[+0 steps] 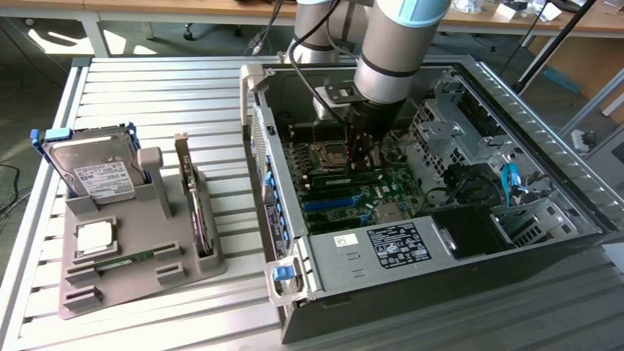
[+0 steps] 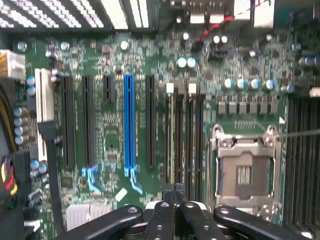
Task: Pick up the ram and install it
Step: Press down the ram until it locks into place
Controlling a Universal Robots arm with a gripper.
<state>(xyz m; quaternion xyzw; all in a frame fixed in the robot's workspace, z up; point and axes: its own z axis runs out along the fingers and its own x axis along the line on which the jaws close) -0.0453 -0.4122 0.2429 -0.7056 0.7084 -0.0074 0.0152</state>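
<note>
Slatted metal table [image 1: 146, 80] carries an open computer case [image 1: 546, 131], and the arm reaches down into it. The gripper [image 2: 172, 192] has its jaws pressed together with nothing visible between them. Its tips hang inside the case just over the near end of the memory slots [image 2: 182, 135], beside the empty processor socket [image 2: 243, 170] on the motherboard [image 2: 115, 130]. One slot shows a pale line along its length; whether a board sits there I cannot tell.

Outside the case, to the exterior view's left of it and well apart from the gripper [image 1: 363, 157], a grey tray [image 1: 127, 281] holds the ram [image 1: 128, 259]. It lies low in a groove, just beside the processor chip [image 1: 95, 236]. An upright expansion card [image 1: 195, 212] stands between it and the case, and a hard drive [image 1: 98, 175] stands at the tray's far end.

Its long axis runs across the tray, one end pointing toward the case and the other away — crossways to the expansion card.

Risks, as I judge them:
- Jaws this tight cannot take the stick.
- Coming out of the case, the arm could snag a wall or cable.
- The groove is shallow and the chip is close, so an off-centre pinch would tilt the ram or nudge the chip.
- A tilted or reversed stick would jam in its slot.
</note>
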